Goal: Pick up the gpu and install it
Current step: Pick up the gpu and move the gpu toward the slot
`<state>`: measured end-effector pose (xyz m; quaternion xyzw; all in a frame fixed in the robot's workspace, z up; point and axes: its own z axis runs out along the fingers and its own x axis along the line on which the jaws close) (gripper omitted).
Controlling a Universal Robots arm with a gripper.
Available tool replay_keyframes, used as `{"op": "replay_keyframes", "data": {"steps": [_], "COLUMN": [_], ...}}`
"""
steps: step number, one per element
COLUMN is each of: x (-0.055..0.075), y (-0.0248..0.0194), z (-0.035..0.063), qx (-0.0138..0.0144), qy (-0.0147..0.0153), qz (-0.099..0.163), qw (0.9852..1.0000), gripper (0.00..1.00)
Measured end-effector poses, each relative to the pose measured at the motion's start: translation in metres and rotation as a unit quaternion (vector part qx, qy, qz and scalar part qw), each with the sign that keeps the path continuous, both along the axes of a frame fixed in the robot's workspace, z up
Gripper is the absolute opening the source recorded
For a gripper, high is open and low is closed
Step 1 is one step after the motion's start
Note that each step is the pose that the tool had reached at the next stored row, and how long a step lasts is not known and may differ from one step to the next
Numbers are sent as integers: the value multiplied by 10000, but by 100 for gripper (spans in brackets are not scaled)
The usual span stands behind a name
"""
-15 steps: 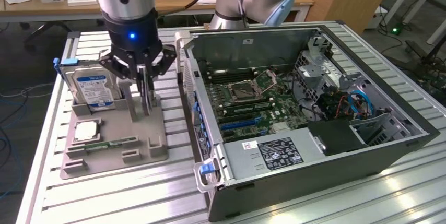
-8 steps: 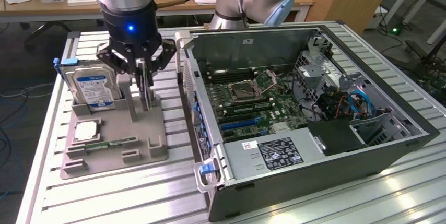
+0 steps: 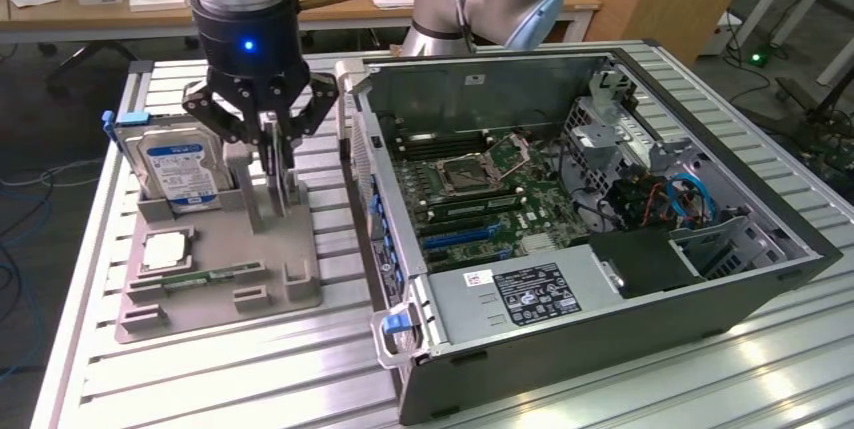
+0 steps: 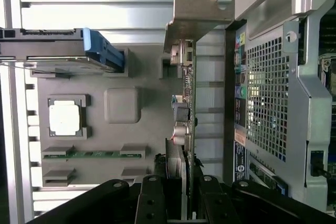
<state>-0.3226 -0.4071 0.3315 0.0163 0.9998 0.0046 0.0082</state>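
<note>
The fingers [image 4: 173, 169] were clenched on the upper edge of the gpu [image 4: 188, 103], which stood on edge in a slot of the grey holder [image 3: 214, 279], on the holder's side nearest the open computer case [image 3: 641, 309]. With so narrow a grip, the thin card could probably pivot or slip. A crooked pull might jam it in the holder, or catch its bracket [image 4: 202, 9].

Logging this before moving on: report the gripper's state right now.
Gripper: jaws closed on the gpu, which stands upright at the grey holder.
</note>
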Motion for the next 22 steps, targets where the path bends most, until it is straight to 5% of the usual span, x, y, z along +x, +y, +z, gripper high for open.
{"op": "replay_keyframes", "data": {"steps": [17, 22], "x": [0, 0], "y": [0, 0], "z": [603, 713], "qx": [0, 0], "qy": [0, -1], "qz": [-1, -1], "qw": [10000, 10000], "gripper": [27, 27]}}
